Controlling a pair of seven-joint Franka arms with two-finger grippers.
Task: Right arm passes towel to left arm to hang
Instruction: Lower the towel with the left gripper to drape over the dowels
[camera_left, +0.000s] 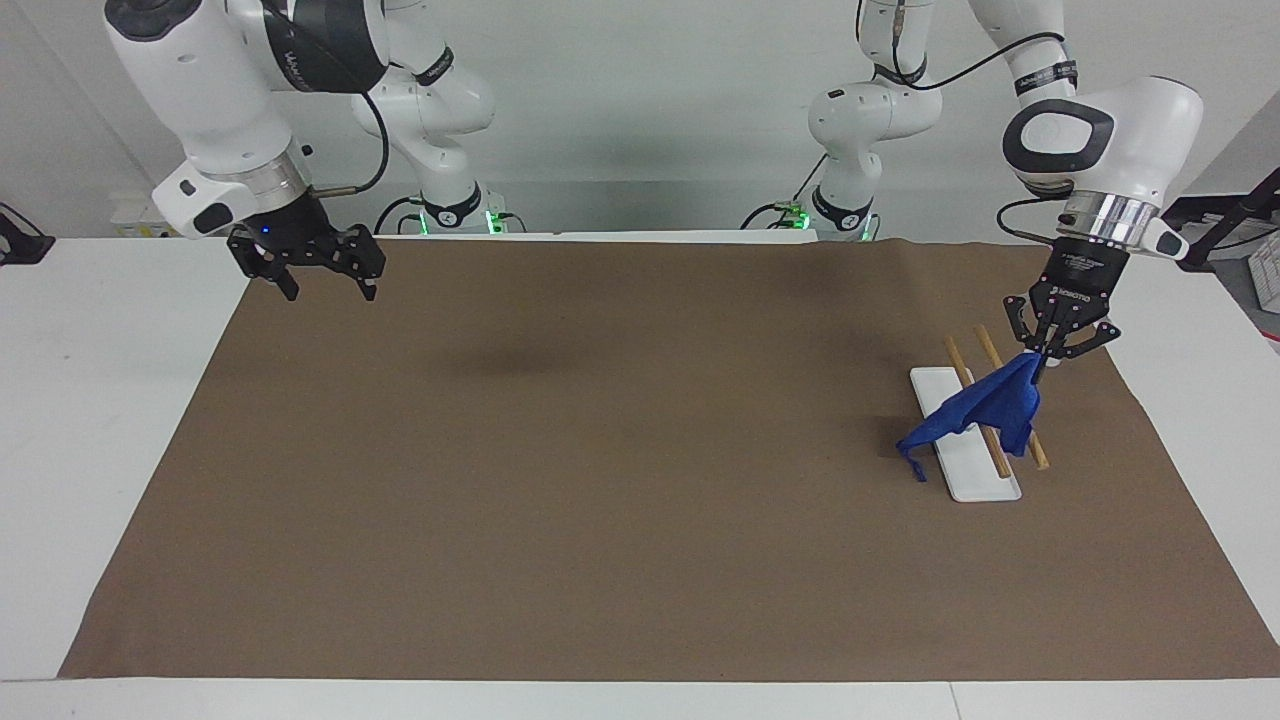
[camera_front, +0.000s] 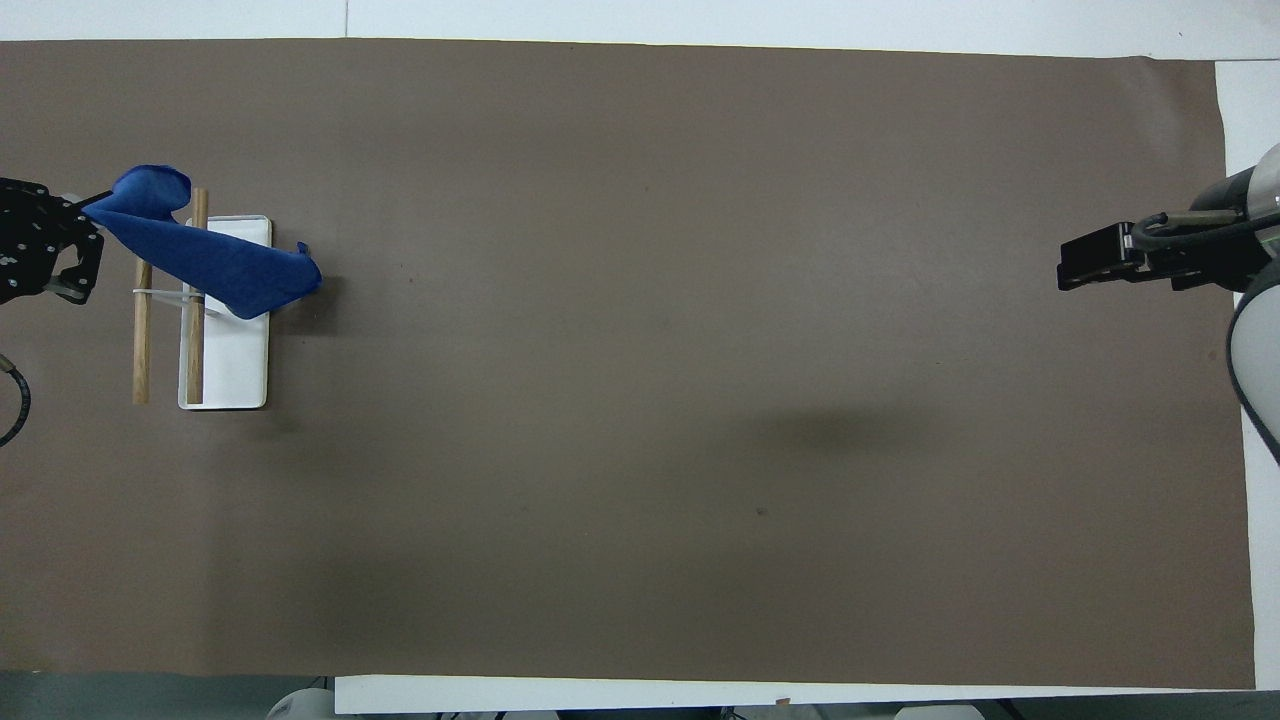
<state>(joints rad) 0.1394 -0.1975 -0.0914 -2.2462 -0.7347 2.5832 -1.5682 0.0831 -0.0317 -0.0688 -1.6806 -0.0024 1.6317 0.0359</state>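
The towel (camera_left: 975, 408) covers part of the rack's wooden rails (camera_left: 1000, 455).
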